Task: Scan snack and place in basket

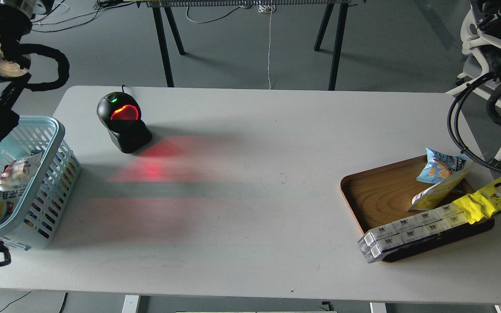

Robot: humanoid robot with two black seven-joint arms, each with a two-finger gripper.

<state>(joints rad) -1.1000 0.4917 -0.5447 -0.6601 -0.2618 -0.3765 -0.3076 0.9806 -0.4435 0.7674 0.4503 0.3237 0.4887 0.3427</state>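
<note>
The snack (439, 191) leans in a wooden tray (376, 195) on the counter (250, 195), well apart from the basket (41, 174); both arms' fingers are out of view.

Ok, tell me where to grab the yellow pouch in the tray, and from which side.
Take the snack by its raised upper edge, the end beside the blue snack bag. It leans tilted in the wooden tray, its lower end down by the white boxes, so that edge stands free. Probably come from above on the right, pinching across its thin faces.
</note>
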